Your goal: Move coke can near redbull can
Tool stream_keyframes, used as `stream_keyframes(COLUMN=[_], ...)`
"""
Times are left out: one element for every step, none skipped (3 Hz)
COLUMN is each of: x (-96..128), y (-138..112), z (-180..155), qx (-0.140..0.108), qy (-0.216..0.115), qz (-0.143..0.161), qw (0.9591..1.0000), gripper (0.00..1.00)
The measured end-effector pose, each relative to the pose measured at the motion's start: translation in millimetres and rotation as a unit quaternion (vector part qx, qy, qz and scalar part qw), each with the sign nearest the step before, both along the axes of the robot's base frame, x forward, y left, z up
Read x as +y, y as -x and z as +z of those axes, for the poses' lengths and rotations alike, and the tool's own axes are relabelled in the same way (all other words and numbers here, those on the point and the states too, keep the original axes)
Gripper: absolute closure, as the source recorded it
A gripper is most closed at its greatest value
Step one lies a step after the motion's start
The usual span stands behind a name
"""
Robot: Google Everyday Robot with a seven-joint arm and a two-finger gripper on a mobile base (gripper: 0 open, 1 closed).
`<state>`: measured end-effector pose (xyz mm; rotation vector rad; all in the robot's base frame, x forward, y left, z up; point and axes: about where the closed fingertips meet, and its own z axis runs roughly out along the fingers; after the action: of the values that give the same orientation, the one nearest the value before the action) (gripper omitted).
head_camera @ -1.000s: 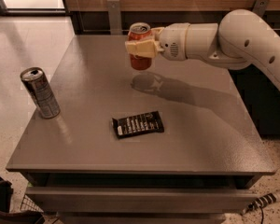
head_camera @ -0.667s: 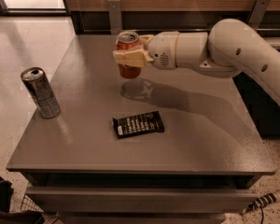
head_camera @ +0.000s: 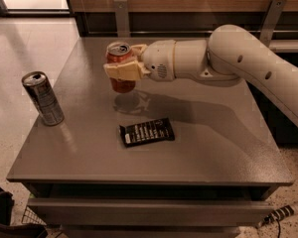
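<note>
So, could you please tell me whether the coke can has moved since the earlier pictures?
Yes. Held in the gripper, the coke can has shifted left toward the redbull can: from behind the dark packet's middle to behind its left end.

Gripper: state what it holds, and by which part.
The gripper holds the coke can, clamped around the middle of its side, just above the table.

Matt cream plastic end effector (head_camera: 124,64) clamped round glossy red metal coke can (head_camera: 120,54), over smooth, faintly reflective grey worktop (head_camera: 203,150). Dull silver metal redbull can (head_camera: 43,99).
</note>
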<state>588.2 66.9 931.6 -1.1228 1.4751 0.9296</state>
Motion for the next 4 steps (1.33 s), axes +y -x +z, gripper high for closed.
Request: stream_keyframes(x=[14,38,70,84], y=[6,19,33,38], z=[-8,-19,-30,-35], qx=[0.009,0.023,0.038,0.045], qy=[0.009,0.019,0.02,0.017], qz=[-0.002,0.004,0.028,0.042], qw=[0.9999,0.9995,0.9987,0.998], gripper=[1.0,1.0,1.0,1.0])
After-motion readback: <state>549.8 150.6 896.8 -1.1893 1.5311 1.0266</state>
